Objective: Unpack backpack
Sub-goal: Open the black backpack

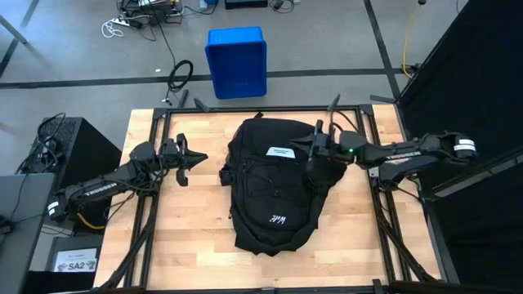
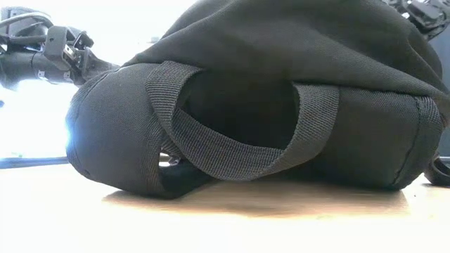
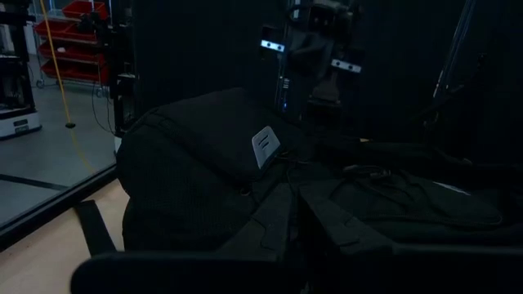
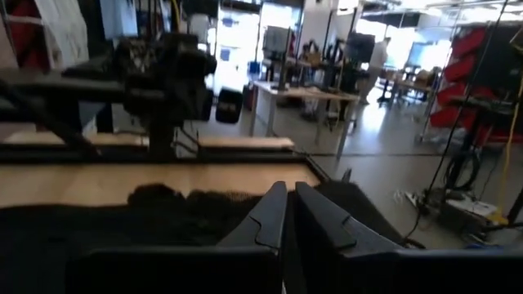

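- The backpack (image 1: pixel 270 184) lies flat in the middle of the wooden table (image 1: pixel 196 237), its bottom end toward the near edge with a strip of bare wood in front.
- A webbing strap (image 2: pixel 232 151) loops along the bag's near end.
- Bare wood lies open on both sides of the bag.
- The left gripper (image 1: pixel 198 159) is left of the bag, fingers closed on nothing, clear of the fabric.
- The right gripper (image 1: pixel 296 144) is over the bag's far right part beside the white label (image 1: pixel 280 152), fingers closed; it seems to hold nothing, though contact is hard to judge.
- Beyond the far edge, a blue bin (image 1: pixel 236 61) sits on the floor.
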Action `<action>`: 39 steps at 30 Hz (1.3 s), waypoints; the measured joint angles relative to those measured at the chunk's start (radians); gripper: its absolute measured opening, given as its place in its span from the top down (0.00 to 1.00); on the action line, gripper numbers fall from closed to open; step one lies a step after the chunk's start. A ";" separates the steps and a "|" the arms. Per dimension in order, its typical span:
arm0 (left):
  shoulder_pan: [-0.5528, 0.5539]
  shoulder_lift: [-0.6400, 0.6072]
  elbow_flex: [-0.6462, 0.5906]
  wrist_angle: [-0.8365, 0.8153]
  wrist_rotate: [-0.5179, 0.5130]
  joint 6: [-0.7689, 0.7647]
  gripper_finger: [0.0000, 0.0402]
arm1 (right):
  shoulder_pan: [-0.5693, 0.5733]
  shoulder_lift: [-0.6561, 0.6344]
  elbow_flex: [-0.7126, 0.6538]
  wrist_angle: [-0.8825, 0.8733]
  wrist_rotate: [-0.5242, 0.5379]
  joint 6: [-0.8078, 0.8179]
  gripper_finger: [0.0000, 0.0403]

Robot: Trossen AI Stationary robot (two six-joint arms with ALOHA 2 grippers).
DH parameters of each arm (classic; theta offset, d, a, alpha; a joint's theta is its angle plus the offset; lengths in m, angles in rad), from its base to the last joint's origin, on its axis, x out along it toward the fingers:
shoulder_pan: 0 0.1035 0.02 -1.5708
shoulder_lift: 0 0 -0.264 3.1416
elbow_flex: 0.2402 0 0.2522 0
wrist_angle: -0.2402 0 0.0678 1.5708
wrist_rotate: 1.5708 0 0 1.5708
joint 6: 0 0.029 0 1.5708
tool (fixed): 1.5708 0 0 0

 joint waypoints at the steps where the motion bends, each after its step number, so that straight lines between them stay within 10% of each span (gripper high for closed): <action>1: 0.000 0.000 0.000 0.000 0.000 0.000 1.00 | -0.004 0.011 0.000 0.000 0.010 -0.023 0.98; 17: 0.000 0.000 0.000 0.000 0.000 0.000 1.00 | -0.041 0.199 0.045 0.116 0.044 -0.001 0.91; 28: 0.000 0.000 0.000 0.002 0.000 0.000 1.00 | 0.185 0.392 0.217 0.113 0.032 0.078 0.89; 39: 0.000 0.000 0.000 0.002 0.000 0.000 1.00 | 0.466 0.564 0.499 -0.005 0.263 -0.092 0.87</action>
